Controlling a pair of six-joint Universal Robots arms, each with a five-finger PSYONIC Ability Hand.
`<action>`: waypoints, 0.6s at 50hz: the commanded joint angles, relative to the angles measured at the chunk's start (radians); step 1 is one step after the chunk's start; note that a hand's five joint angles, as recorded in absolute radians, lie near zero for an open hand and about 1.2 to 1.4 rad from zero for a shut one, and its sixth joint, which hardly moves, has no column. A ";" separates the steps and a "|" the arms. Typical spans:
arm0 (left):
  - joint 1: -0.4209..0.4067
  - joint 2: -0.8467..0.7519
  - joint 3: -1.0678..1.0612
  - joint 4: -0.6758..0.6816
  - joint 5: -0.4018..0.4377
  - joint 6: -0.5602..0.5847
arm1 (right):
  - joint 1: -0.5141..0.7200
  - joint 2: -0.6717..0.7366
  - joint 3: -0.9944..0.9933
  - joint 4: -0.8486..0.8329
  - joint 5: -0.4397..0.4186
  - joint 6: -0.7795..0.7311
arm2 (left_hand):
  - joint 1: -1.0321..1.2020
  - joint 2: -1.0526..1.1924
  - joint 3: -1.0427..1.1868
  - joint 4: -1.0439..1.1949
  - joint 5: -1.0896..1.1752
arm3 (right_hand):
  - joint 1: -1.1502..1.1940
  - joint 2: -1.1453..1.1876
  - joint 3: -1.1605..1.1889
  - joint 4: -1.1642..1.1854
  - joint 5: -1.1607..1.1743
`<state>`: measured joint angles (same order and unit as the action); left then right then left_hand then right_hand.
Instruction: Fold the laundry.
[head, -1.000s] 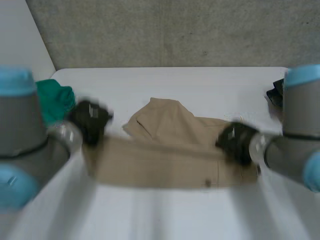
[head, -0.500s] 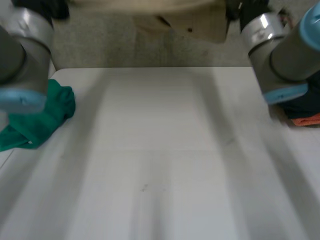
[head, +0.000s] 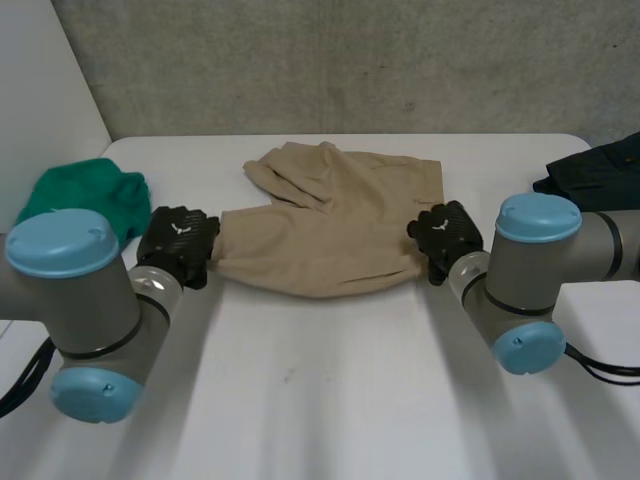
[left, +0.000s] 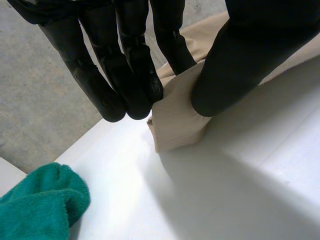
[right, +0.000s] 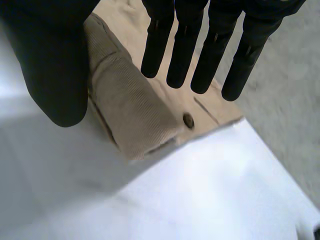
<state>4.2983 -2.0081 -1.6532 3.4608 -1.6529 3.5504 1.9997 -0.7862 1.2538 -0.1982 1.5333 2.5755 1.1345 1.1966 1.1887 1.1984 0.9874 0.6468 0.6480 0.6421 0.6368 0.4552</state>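
Across the middle of the worktop (head: 330, 400) lie the beige shorts (head: 330, 225), spread flat, far side bunched. Left hand (head: 178, 243) is at the near left corner, fingers (left: 125, 75) and thumb pinching it. Right hand (head: 447, 237) is at the near right corner by the button; straight fingers (right: 200, 55) and thumb have the band running up between them, but it isn't pinched. Only the left corner is held now. Green cloth (head: 85, 195) and dark clothes (head: 600, 165) sit well apart at the worktop's ends, likely waiting.
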 joint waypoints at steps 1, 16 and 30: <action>0.009 0.074 -0.030 -0.046 0.018 -0.004 | -0.007 -0.080 0.065 0.028 0.041 0.106 | 0.262 0.200 0.208 0.198 0.234 | 0.749 0.748 0.754 0.759 0.767; -0.020 0.307 -0.221 -0.429 0.059 0.041 | -0.007 -0.332 0.285 0.186 0.002 -0.127 | 0.262 0.200 0.208 0.198 0.234 | 0.749 0.748 0.754 0.759 0.767; -0.071 0.413 -0.300 -0.750 0.093 0.206 | -0.065 -0.505 0.473 0.585 -0.080 -0.399 | -0.146 -0.208 -0.200 -0.210 -0.174 | 0.749 0.748 0.754 0.759 0.767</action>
<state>4.2386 -1.6123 -1.9763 2.7681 -1.5761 3.7323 1.9545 -1.2547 1.6785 0.3463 1.5161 2.2333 1.1344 1.1961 1.1887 1.1985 0.9870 1.0856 1.1846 1.1891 1.1985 0.9843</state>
